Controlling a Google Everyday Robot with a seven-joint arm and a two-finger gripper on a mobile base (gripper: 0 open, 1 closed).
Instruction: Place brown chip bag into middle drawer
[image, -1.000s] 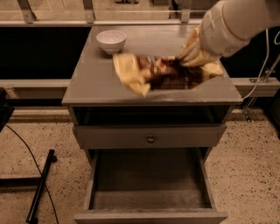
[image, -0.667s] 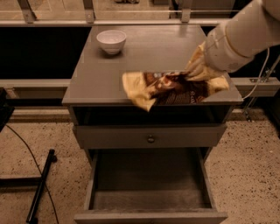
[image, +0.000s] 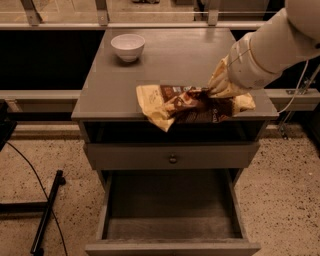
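Camera view: the two-finger gripper (image: 216, 90) is clenched on the crumpled foil, tan-ended brown chip bag (image: 185, 106). The bag trails to its left and has slid nearer the front edge of the grey cabinet top (image: 175, 55) than a moment ago. The wide grey wooden middle drawer (image: 170, 210) gapes open below the gripper. The small white bowl (image: 128, 46) stays far back-left.
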